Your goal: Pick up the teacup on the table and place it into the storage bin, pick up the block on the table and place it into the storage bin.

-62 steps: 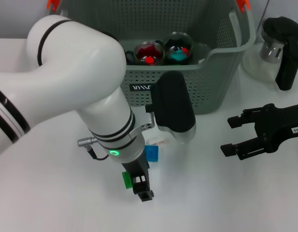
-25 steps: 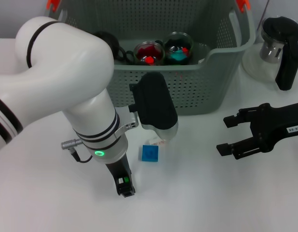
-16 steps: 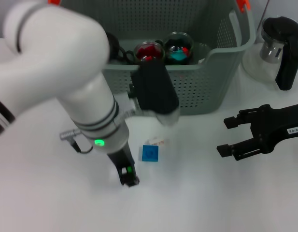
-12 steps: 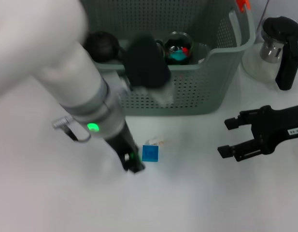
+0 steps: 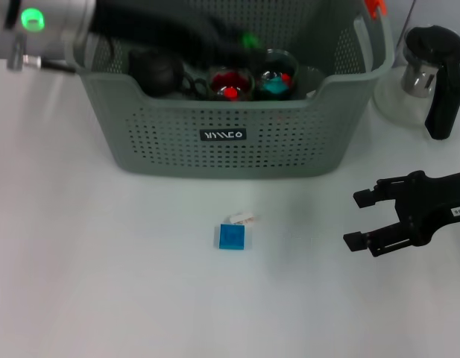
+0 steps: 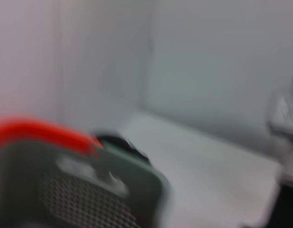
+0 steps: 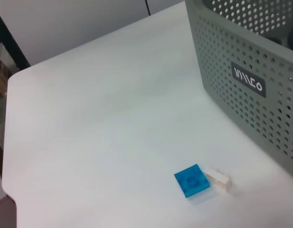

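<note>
1. The storage bin [image 5: 230,145] stood on the white table [image 5: 103,283] at the far middle of the scene, its black label facing the robot.
2. Inside the bin were two glass teacups [image 5: 253,78] side by side with red and teal contents, and a dark round object [image 5: 156,71] to their left.
3. The left gripper [image 5: 241,41] was over the bin's interior, blurred; a spot of green showed at its tip, but whether the fingers were parted or closed on something could not be told.
4. A blue block [image 5: 232,236] lay flat on the table in front of the bin, with a small white piece [image 5: 241,218] touching its far edge.
5. The right gripper [image 5: 367,219] hovered low at the right, fingers spread apart and holding nothing, well apart from the block.
6. A glass kettle [image 5: 431,71] with a black handle stood at the far right beside the bin.
</note>
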Available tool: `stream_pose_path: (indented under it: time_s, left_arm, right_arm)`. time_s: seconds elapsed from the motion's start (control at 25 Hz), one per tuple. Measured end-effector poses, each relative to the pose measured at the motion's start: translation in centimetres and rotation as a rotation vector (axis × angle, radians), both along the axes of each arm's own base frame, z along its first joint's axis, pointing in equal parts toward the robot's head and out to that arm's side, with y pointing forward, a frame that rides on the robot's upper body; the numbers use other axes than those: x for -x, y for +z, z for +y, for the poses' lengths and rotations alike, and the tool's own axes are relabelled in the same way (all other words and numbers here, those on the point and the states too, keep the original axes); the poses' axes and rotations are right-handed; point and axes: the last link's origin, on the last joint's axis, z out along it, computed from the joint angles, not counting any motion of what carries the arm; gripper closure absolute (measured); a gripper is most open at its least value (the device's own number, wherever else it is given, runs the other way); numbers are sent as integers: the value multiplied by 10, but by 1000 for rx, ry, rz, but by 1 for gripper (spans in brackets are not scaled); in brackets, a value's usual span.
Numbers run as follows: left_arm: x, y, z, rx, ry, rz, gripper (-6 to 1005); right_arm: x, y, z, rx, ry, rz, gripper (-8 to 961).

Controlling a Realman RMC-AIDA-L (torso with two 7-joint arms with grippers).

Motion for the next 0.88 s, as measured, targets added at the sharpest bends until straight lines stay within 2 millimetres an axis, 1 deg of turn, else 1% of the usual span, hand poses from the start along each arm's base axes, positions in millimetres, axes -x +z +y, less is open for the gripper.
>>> stream_pose_path:
  time_s: [0.04,0.12,0.16,0.2,0.36,0.4,0.48,0.56,0.76,0.84,0.88]
  left_arm:
    - [-2,6,9,-31,13,-14,504]
    - [-2,11,25,-76,50,-13,494]
    - [-2,11,25,-76,50,-13,489]
    - [3,12,47,-126,114,3,484]
    - [12,8,72,-172,195,27,464]
    - [13,7,76,-179,204,34,458]
    - [16,5,80,-191,213,45,448]
    - [16,5,80,-204,207,50,438]
    - [15,13,76,-240,176,58,413]
    - [13,17,75,-249,163,61,188]
    - [12,19,73,-250,156,63,175]
  right_arm:
    - [0,0,0,0,1,-1,32]
    - [0,0,1,1,4,-3,32]
    - [0,0,1,1,5,-7,32]
    - [0,-1,1,2,5,-11,32]
    - [1,-4,1,7,6,-20,33]
    - [1,-4,1,8,7,-20,33]
    - [1,-5,1,9,6,-19,33]
    - [1,-5,1,6,3,-16,34]
    - [2,-4,1,4,-2,-9,34]
    - [3,-4,1,8,-1,-7,34]
    - [3,-4,1,9,-1,-6,34]
